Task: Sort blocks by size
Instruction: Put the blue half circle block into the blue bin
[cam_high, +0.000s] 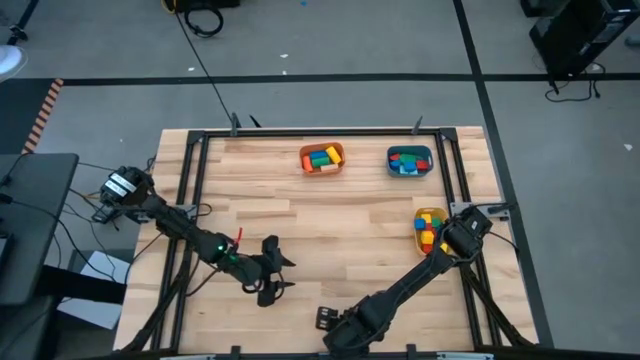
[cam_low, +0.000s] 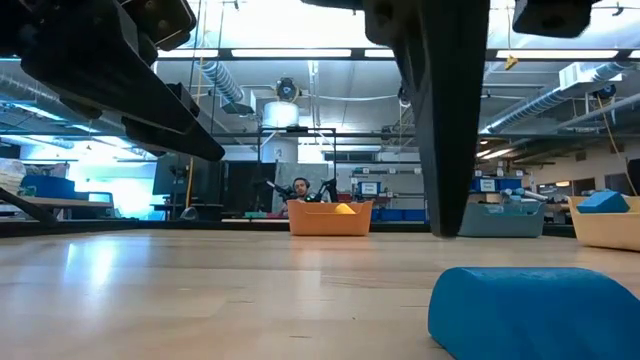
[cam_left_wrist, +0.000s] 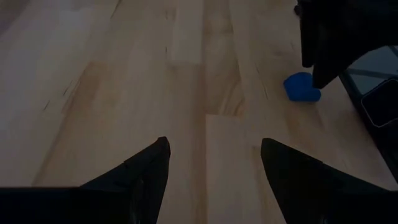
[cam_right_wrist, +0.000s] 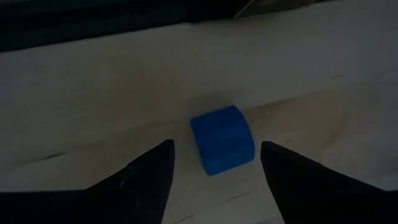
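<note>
Hovering my right hand (cam_right_wrist: 214, 163), open and empty, over the last blue block (cam_right_wrist: 222, 138) on the near tabletop (cam_high: 330, 220); next I lower and close. Left hand (cam_left_wrist: 211, 162) waits open.

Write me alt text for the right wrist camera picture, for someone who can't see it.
A single blue block lies on the pale wooden table, just ahead of the right hand. The hand is open, one dark finger to either side of the block without touching it. A dark band crosses the far edge of the picture.
</note>
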